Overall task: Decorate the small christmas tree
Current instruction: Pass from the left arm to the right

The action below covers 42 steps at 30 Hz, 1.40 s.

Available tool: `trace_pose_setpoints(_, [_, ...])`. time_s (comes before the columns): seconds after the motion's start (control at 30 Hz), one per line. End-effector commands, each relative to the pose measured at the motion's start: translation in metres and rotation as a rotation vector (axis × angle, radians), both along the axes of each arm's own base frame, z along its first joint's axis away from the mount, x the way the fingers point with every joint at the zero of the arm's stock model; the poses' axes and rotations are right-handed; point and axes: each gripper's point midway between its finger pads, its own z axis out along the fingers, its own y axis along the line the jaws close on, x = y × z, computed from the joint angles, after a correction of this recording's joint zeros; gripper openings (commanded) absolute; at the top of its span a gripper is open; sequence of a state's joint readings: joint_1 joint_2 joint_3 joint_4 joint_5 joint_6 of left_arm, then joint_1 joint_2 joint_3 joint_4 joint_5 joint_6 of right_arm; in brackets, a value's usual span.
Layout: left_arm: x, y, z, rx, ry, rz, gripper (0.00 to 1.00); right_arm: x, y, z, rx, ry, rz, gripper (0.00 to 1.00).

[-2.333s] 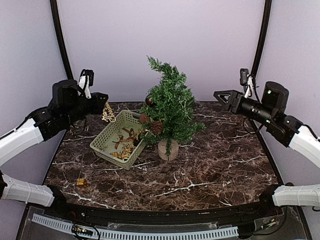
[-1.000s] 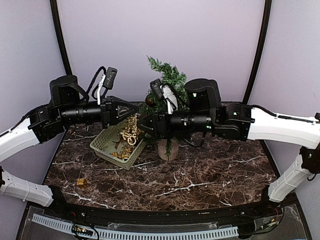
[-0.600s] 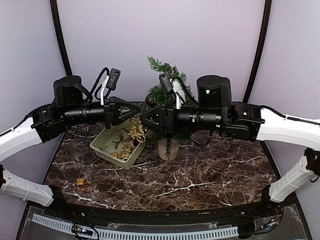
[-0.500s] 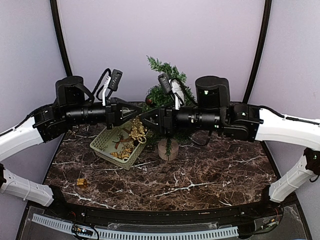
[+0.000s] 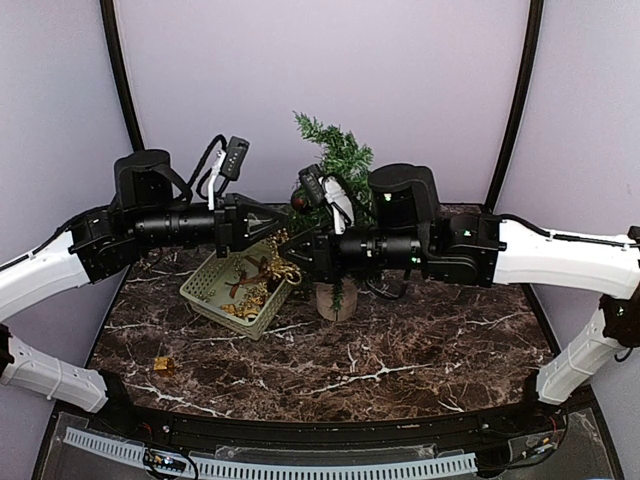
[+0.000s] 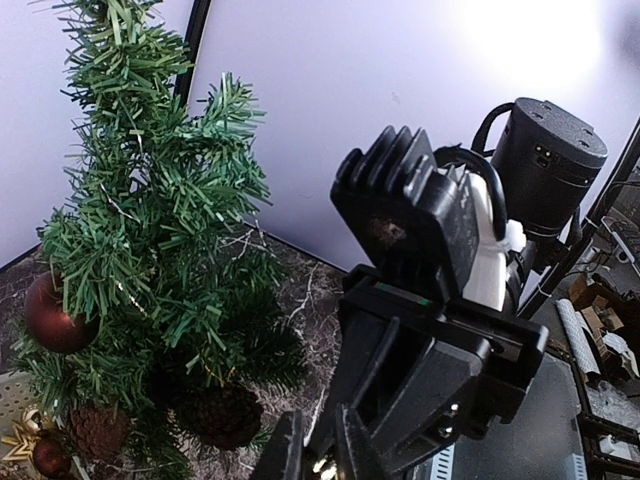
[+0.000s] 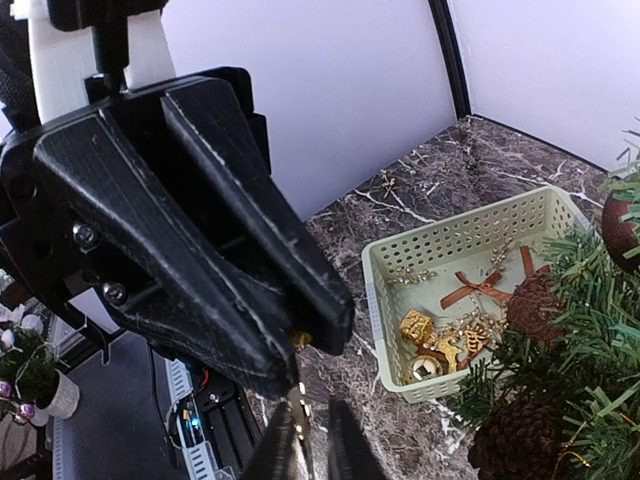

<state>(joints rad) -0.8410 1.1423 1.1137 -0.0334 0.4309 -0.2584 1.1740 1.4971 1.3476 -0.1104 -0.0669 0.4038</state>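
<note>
The small christmas tree (image 5: 338,170) stands at mid-table behind both arms, and it also shows in the left wrist view (image 6: 150,230) and the right wrist view (image 7: 590,300). A dark red bauble (image 6: 52,315) and pinecones (image 6: 215,412) hang on it. A gold ornament (image 5: 283,268) hangs between the two gripper tips above the basket. My left gripper (image 5: 272,228) (image 6: 318,455) points right and is shut on the ornament's top. My right gripper (image 5: 293,252) (image 7: 310,445) faces it tip to tip, jaws narrowed on the gold ornament (image 7: 303,410).
A pale green basket (image 5: 200,285) (image 7: 380,290) with several gold trinkets and a brown bow sits left of the tree. A small gold piece (image 5: 163,365) lies on the marble table near the left front. The right arm crosses in front of the tree.
Both arms swung in from the sides to meet in front of the tree. In the last half second the right gripper's jaws narrowed onto the gold ornament held by the left.
</note>
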Motion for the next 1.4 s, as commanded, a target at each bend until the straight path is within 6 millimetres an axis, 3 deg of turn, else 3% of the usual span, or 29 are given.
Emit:
trace_pose_setpoints(0.0, [-0.006,-0.002,0.021,-0.050,-0.029,-0.028,0.18,-0.004,0.004,0.025,0.078,-0.033,0.014,0.00])
trace_pose_setpoints(0.1, [-0.008,-0.003,0.021,-0.053,-0.015,-0.040,0.31,-0.005,-0.001,0.033,0.118,-0.035,0.005,0.00])
trace_pose_setpoints(0.2, [-0.008,0.005,0.033,-0.096,-0.043,-0.006,0.66,-0.003,-0.013,0.050,0.181,-0.061,-0.034,0.00])
trace_pose_setpoints(0.27, [-0.008,0.014,0.043,-0.134,-0.063,0.032,0.81,0.001,-0.026,0.058,0.217,-0.083,-0.081,0.00])
trace_pose_setpoints(0.37, [-0.011,0.025,0.049,-0.173,-0.070,0.062,0.91,0.007,-0.049,0.073,0.284,-0.113,-0.146,0.00])
trace_pose_setpoints(0.47, [-0.017,0.022,0.049,-0.182,-0.050,0.024,0.93,0.005,-0.069,0.086,0.393,-0.119,-0.128,0.00])
trace_pose_setpoints(0.6, [-0.030,-0.003,0.035,-0.149,0.015,-0.141,0.92,-0.004,-0.091,0.102,0.548,-0.123,-0.032,0.00])
trace_pose_setpoints(0.83, [-0.043,-0.044,0.027,-0.077,0.015,-0.284,0.77,-0.031,-0.094,0.118,0.638,-0.169,0.127,0.00])
trace_pose_setpoints(0.9, [-0.044,-0.048,0.030,-0.085,0.001,-0.296,0.73,-0.035,-0.094,0.121,0.648,-0.176,0.148,0.00])
trace_pose_setpoints(1.07, [-0.048,-0.047,0.040,-0.147,-0.026,-0.316,0.55,-0.035,-0.095,0.119,0.650,-0.181,0.147,0.00])
trace_pose_setpoints(1.17, [-0.056,-0.045,0.049,-0.192,-0.043,-0.353,0.53,-0.034,-0.094,0.118,0.648,-0.178,0.141,0.00])
trace_pose_setpoints(1.37, [-0.063,-0.046,0.055,-0.222,-0.054,-0.393,0.59,-0.032,-0.094,0.117,0.658,-0.181,0.136,0.00])
